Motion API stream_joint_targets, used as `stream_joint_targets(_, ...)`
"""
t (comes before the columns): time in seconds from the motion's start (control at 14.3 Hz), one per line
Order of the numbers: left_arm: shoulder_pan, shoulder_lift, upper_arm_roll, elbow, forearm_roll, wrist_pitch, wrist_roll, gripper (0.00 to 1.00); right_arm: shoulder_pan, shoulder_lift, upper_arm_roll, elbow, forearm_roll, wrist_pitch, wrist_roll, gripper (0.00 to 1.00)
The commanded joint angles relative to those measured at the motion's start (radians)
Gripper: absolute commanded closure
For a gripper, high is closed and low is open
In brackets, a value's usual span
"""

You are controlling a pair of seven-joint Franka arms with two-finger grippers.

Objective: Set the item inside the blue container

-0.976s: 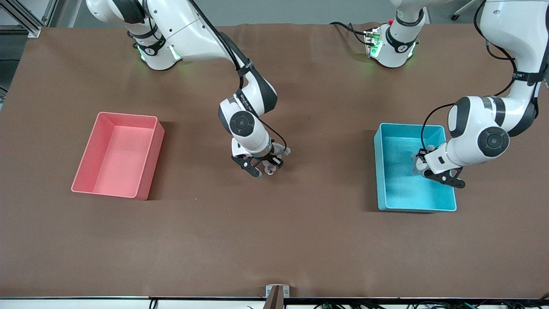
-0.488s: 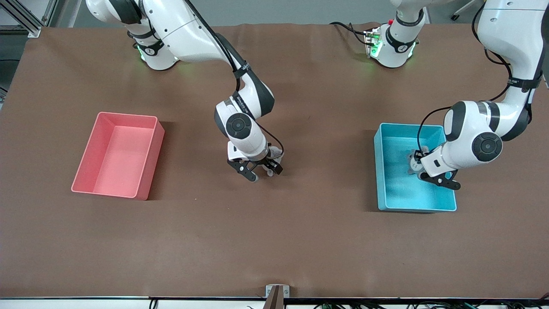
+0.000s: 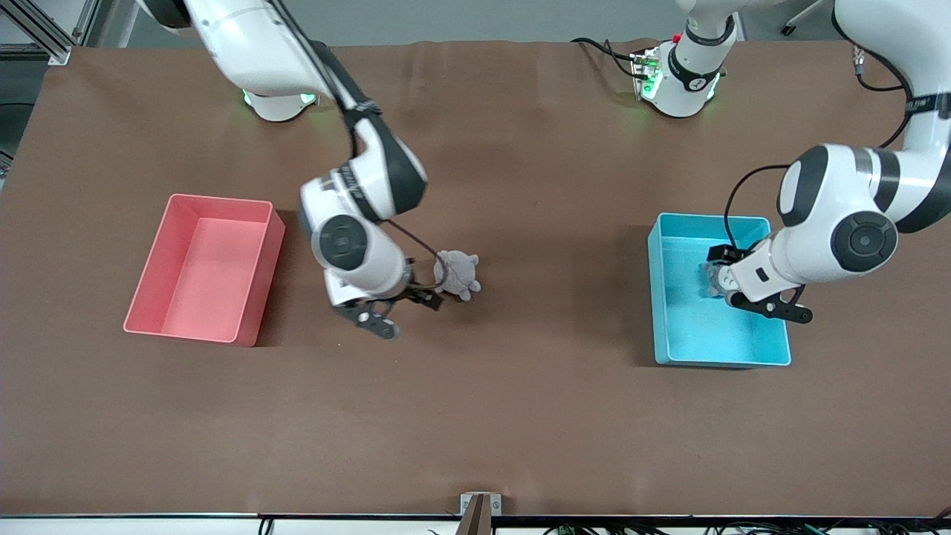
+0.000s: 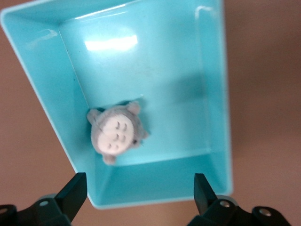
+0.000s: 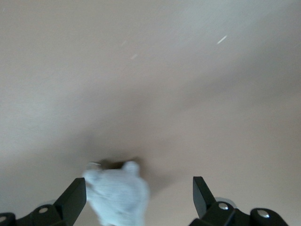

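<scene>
Grey plush (image 4: 116, 132) in blue container (image 4: 217, 94), seemingly below open left gripper (image 4: 140, 200).

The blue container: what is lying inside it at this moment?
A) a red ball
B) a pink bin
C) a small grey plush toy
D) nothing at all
C: the left wrist view shows a small grey plush toy lying on the floor of the blue container, with the open left gripper above it.
</scene>
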Motion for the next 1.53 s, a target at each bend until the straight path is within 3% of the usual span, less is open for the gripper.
stream_joint_targets(0.0,-0.001,0.009,-0.117,0.097,0.002,-0.091,-0.180,0.00,-0.122,-0.094,0.021,-0.033,-0.022,-0.119,-0.246,0.00)
stream_joint_targets(0.28,-0.027,0.038,-0.265,0.114,-0.075,-0.069,-0.482,0.00,-0.295,-0.184,0.020,-0.033,-0.152,-0.251,-0.581,0.00)
stream_joint_targets(0.49,-0.110,0.079,-0.266,0.151,-0.162,0.016,-0.645,0.00,-0.421,-0.230,0.021,-0.033,-0.205,-0.330,-0.654,0.00)
stream_joint_targets(0.91,-0.317,0.179,-0.262,0.151,-0.157,0.246,-0.962,0.00,-0.605,-0.273,0.018,-0.014,-0.228,-0.379,-0.865,0.00)
stream_joint_targets(1.32,-0.495,0.369,-0.251,0.171,0.079,0.473,-1.284,0.00,-0.616,-0.261,0.024,0.038,-0.228,-0.413,-0.860,0.00)
stream_joint_targets(1.46,-0.532,0.421,-0.245,0.202,0.161,0.488,-1.366,0.01,-0.622,-0.261,0.026,0.056,-0.216,-0.413,-0.862,0.00)
